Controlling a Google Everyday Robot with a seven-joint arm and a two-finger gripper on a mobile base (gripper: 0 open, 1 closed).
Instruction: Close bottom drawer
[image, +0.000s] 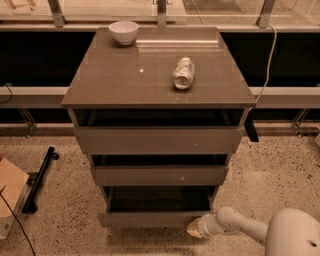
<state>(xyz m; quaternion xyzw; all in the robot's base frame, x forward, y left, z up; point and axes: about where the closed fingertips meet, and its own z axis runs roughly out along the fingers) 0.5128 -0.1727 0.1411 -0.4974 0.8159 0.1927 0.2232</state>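
Note:
The bottom drawer (155, 218) is the lowest of three grey-brown drawers in the cabinet and stands pulled out, its shallow dark interior showing. Its plain flat front faces me near the frame's lower edge. My gripper (196, 229) is at the end of the white arm (240, 227) coming in from the lower right. It sits low at the right end of the drawer front, touching or nearly touching it. The middle drawer (159, 175), with a tiny white speck, and the top drawer (157, 140) are also slightly open.
On the cabinet top (125, 75) stand a white bowl (123, 31) at the back left and a crumpled plastic bottle (183, 73) lying right of centre. A black pole (39, 178) and a cardboard box (10, 192) lie on the speckled floor at the left.

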